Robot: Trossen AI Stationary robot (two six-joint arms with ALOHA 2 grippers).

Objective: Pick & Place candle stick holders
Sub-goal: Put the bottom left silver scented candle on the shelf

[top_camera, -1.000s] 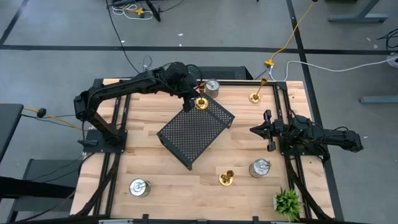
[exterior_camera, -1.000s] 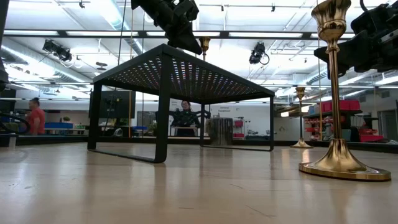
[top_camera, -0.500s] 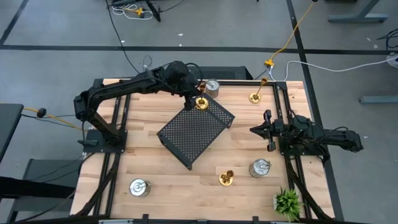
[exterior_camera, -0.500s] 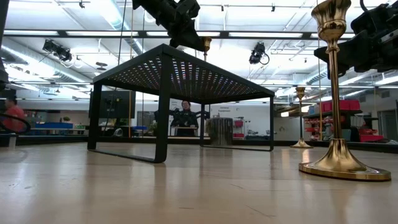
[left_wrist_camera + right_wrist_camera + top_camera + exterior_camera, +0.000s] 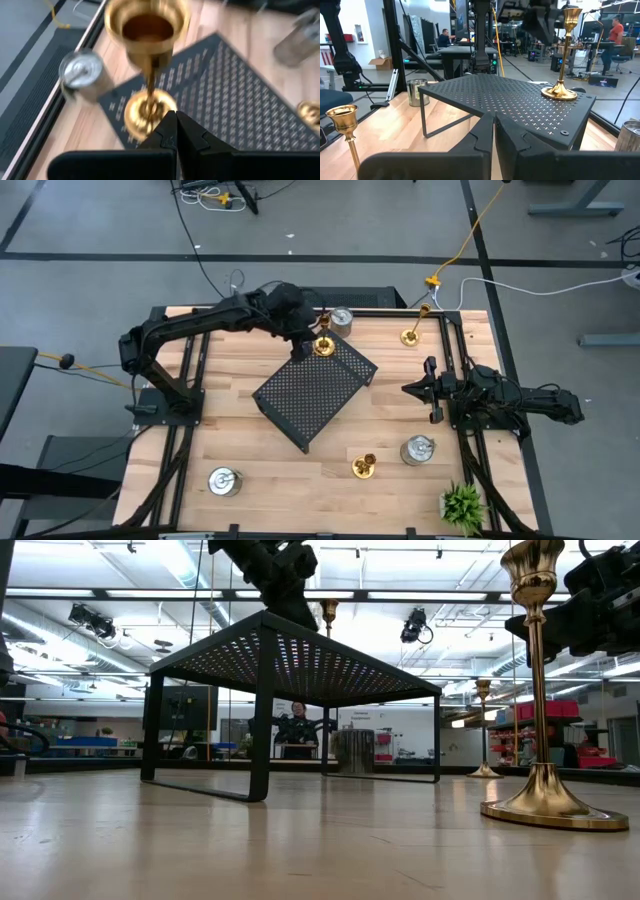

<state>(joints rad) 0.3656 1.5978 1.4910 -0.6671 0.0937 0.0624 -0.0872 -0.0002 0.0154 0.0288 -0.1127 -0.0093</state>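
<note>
The left jaws [image 5: 303, 346] hang just beside a gold candle holder [image 5: 323, 345] and are pressed tight together, holding nothing. The right jaws [image 5: 431, 390] wait over the right side of the table [image 5: 250, 450], and they are shut tight too, with nothing in them. The biggest thing on the table is a black tray [image 5: 313, 388] full of little holes, standing on thin legs in the middle. The gold candle holder stands upright on the far corner of this tray. A silver holder [image 5: 341, 320] sits on the table just behind that corner. Another gold holder [image 5: 411, 336] stands near the far right corner of the table. A third gold one [image 5: 364, 467] stands near the front, and a silver holder [image 5: 417, 450] sits just beside it on the right. One more silver holder [image 5: 224, 481] sits alone at the front left, well apart from the others. A small green plant [image 5: 462, 503] sits at the front right corner.
</note>
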